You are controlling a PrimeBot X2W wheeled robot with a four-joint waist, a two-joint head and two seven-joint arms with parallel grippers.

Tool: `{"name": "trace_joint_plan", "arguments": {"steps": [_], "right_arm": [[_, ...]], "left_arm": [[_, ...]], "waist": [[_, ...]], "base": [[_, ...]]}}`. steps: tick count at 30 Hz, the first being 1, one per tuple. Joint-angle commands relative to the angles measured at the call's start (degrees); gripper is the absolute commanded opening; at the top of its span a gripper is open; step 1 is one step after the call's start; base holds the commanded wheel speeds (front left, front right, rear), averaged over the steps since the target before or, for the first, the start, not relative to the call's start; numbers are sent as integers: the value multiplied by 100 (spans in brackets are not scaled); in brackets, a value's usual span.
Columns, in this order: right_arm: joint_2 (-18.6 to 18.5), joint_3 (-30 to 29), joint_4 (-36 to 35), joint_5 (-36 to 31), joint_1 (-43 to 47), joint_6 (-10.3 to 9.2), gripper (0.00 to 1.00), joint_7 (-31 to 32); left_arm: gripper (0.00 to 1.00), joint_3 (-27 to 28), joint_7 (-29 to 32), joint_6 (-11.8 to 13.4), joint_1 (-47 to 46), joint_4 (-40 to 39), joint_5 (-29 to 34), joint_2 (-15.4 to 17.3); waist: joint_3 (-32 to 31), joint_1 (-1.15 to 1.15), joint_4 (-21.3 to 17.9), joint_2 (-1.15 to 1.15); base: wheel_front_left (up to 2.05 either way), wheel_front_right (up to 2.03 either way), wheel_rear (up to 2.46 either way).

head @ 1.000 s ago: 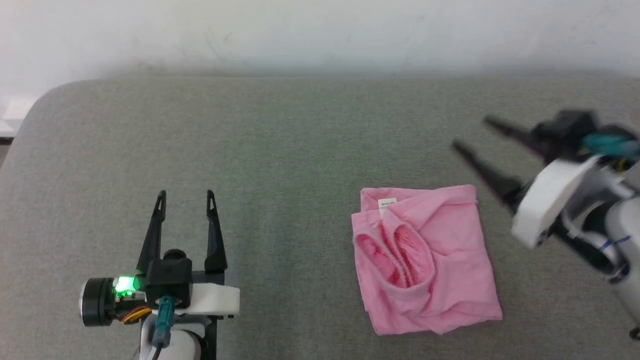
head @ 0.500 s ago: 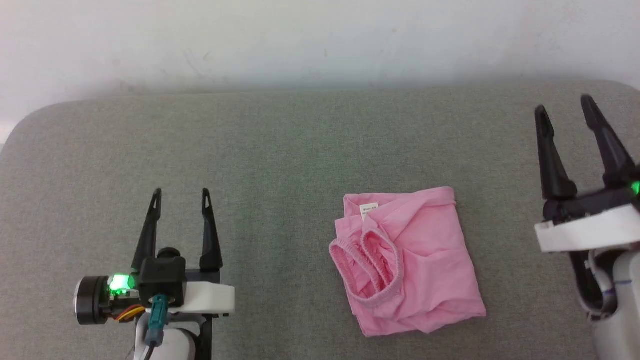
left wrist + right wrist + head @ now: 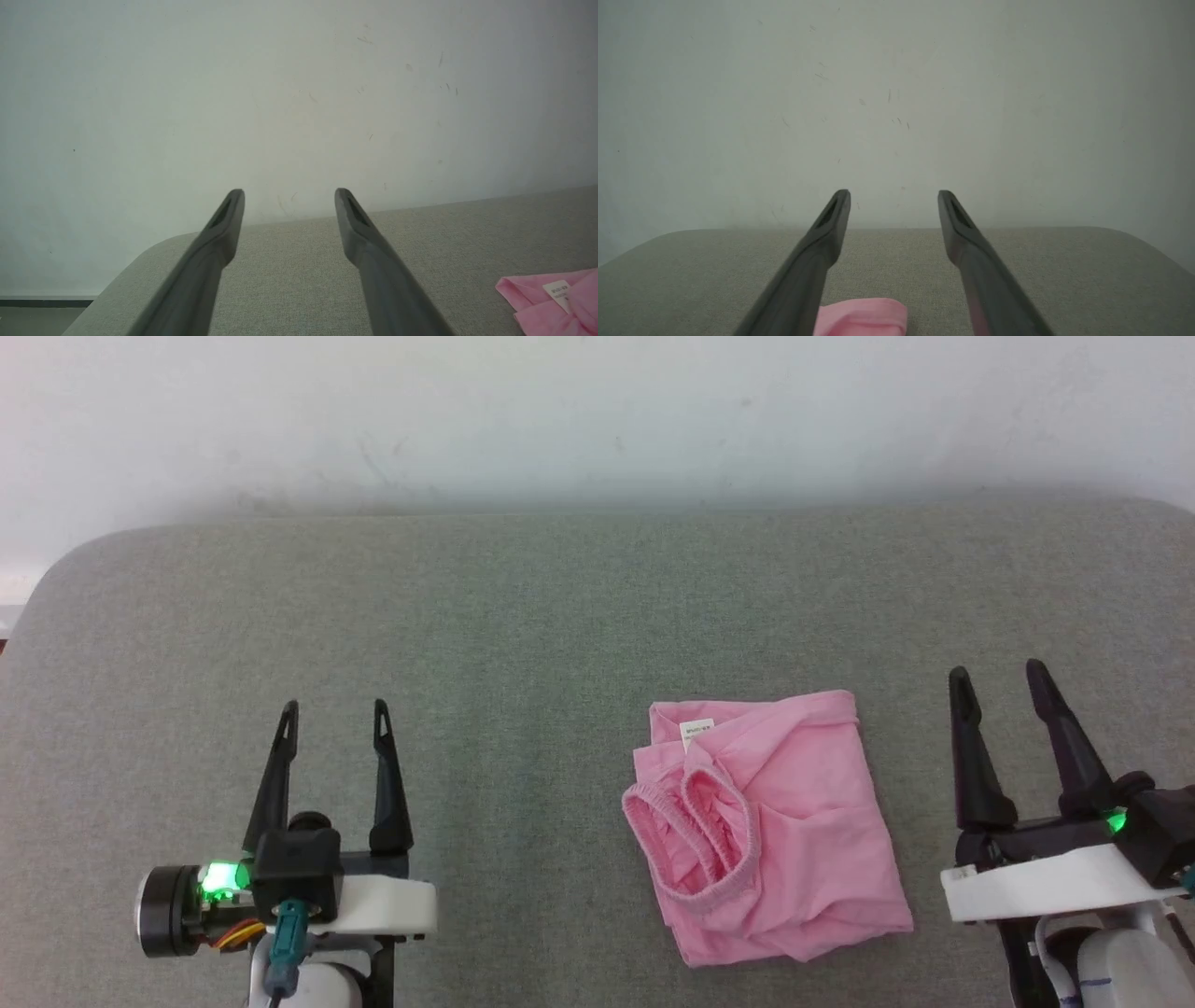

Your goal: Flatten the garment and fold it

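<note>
The grey fabric worktop (image 3: 523,616) with rounded corners meets a scuffed white wall (image 3: 597,411). The pink garment (image 3: 803,821) lies between my left fingers (image 3: 277,775) and right fingers (image 3: 971,756), both released and empty.

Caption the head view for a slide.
Pink garment folded roughly square on grey fabric surface, flanked by open, empty left gripper and right gripper.

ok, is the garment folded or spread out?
Folded. The garment lies as a compact layered square, its ruffled openings stacked together, not spread flat.
</note>
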Motion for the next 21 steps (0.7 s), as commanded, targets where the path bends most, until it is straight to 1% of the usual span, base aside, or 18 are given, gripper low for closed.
{"name": "trace_joint_plan", "arguments": {"steps": [1, 3, 5, 8, 10, 12, 14, 16, 21], "right_arm": [[30, -44, -101, -21, -58, -11, 100, -27], [-5, -93, -199, -60, -264, -11, 100, -27], [-136, -156, -258, -62, -553, -11, 100, -27], [-470, -143, -233, 15, -1070, -11, 100, 15], [-723, -29, -202, 80, -1399, -11, 100, 272], [-971, 126, -176, 139, -1703, -11, 100, 674], [-1182, 338, -105, 307, -1937, -11, 100, 1242], [-1424, 629, 3, 553, -2138, -11, 100, 1955], [-2072, 1449, 339, 1538, -2494, -11, 100, 3971]], "left_arm": [[100, 50, -27, -23, 89, -19, -7, -36], [100, 61, -27, -32, 104, -20, 5, -46], [100, 72, -27, -49, 105, -17, 14, -48], [100, 85, -27, -70, 91, -20, 25, -59], [100, 87, -27, -81, 79, -28, 31, -72], [100, 91, -27, -93, 67, -39, 34, -87], [100, 96, -27, -101, 61, -45, 34, -104], [100, 108, -27, -101, 69, -54, 34, -120], [100, 133, -27, -111, 55, -72, 41, -155]], "waist": [[-3, 1, -7, 0], [-17, 1, -21, 0], [-33, 1, -32, 0], [-45, 1, -29, 0], [-34, 1, -14, 0], [-8, 1, 12, 0], [21, 1, 41, 0], [51, 1, 60, 0], [158, 1, 114, 0]], "base": [[0, 0, 0], [0, 0, 0], [0, 0, 0], [0, 0, 0], [0, 0, 0], [0, 0, 0], [0, 0, 0], [0, 0, 0], [0, 0, 0]]}}
